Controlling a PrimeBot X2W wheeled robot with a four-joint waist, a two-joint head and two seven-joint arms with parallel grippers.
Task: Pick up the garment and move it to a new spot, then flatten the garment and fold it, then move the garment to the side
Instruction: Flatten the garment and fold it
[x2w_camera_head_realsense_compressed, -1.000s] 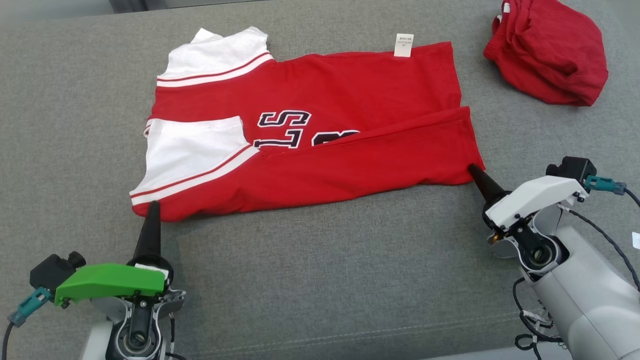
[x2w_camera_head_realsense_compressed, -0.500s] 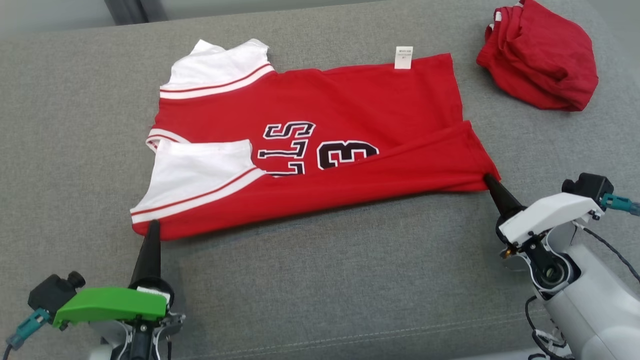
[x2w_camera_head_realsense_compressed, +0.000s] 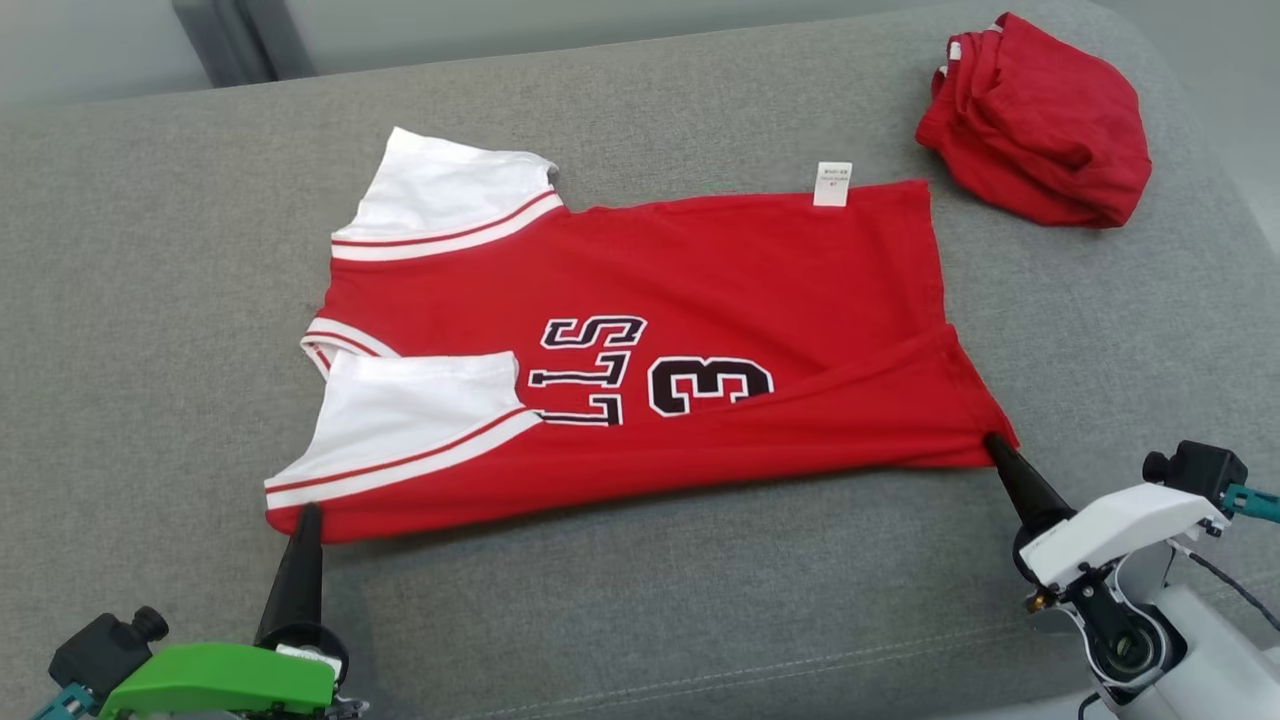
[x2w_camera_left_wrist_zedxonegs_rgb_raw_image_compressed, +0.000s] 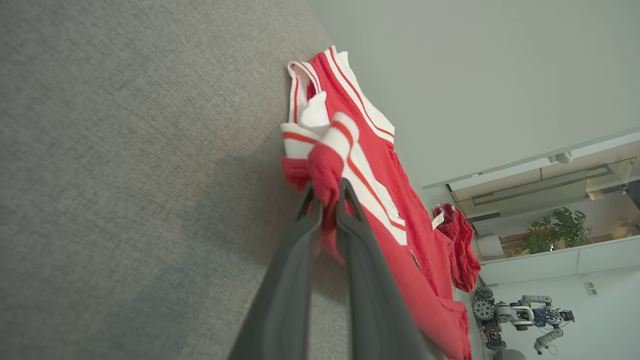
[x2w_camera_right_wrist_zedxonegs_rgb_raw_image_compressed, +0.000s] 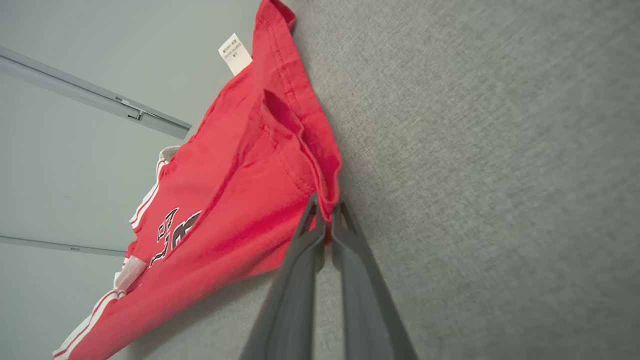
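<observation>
Both jaws are pinched shut on the red shirt (x2w_camera_head_realsense_compressed: 700, 280): the left jaws grip its near left corner, just below a white sleeve (x2w_camera_head_realsense_compressed: 410, 420), and the right jaws grip its near right hem corner. The grey cushion (x2w_camera_head_realsense_compressed: 650, 620) carries everything. The shirt lies spread across its middle, the near long edge folded over, a black "3" and letters showing. A bundled red cloth (x2w_camera_head_realsense_compressed: 1035, 120) sits far right, apart from it. A small white label (x2w_camera_head_realsense_compressed: 832, 184) sticks out from the shirt's far edge.
</observation>
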